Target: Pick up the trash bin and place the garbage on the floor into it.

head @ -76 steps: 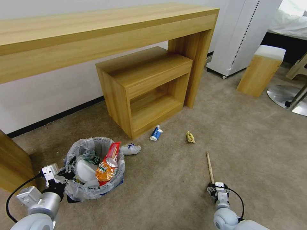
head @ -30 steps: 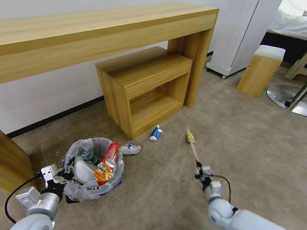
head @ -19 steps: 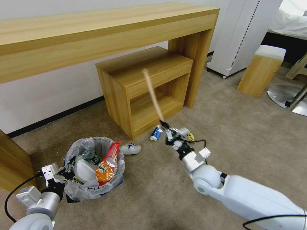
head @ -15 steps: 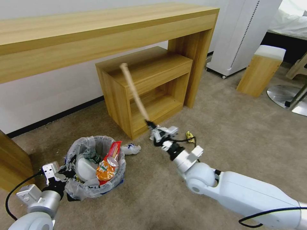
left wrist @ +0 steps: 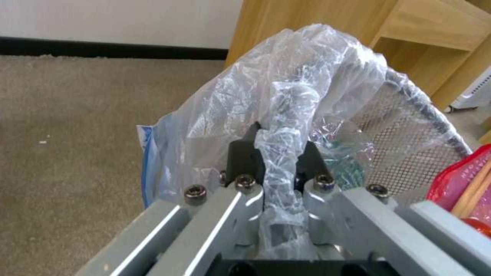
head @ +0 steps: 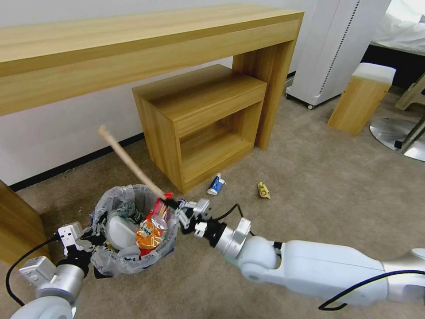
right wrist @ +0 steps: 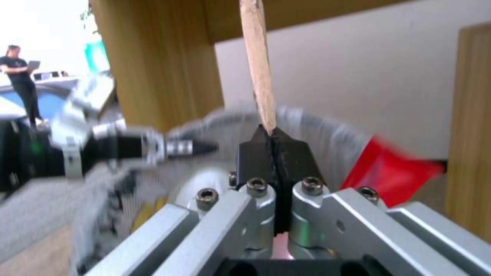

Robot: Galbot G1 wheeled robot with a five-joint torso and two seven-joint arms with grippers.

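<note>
A: How many of each thing?

B: One trash bin [head: 133, 230], lined with a crinkled clear bag. Two robot hands. The left hand [left wrist: 279, 157] is clenched on the bag-covered rim at the bin's near left side. The right hand [head: 175, 206] is clenched on the lower end of one wooden stick [head: 130, 161], right at the bin's right rim; the stick slants up and away to the left above the bin's opening.

A: And what sits in the bin?

B: A red wrapper [head: 157, 208] standing at the right side, an orange crushed can [head: 148, 232] below it, something white and rounded [head: 117, 235], and a dark green item [head: 130, 215] behind. Beyond those I cannot count.

A: What lies loose?

B: Three pieces on the floor [head: 310, 186], a beige short-pile carpet: a blue-white carton [head: 215, 184] just in front of the small wooden shelf unit [head: 203, 119], and a yellow scrap [head: 263, 190] to its right, well apart from the bin, and a crumpled white piece by the bin's right side, mostly hidden behind the right hand.

A: The room?

B: A long wooden counter [head: 133, 48] runs along a white wall with a dark skirting, the shelf unit tucked under its right end. Farther right stand a white appliance [head: 332, 48], a wooden stool with a white top [head: 363, 95] and a round metal chair base [head: 398, 137].

A: Anything in the way?

B: The right arm [head: 318, 270] reaches across the open carpet to the bin.
</note>
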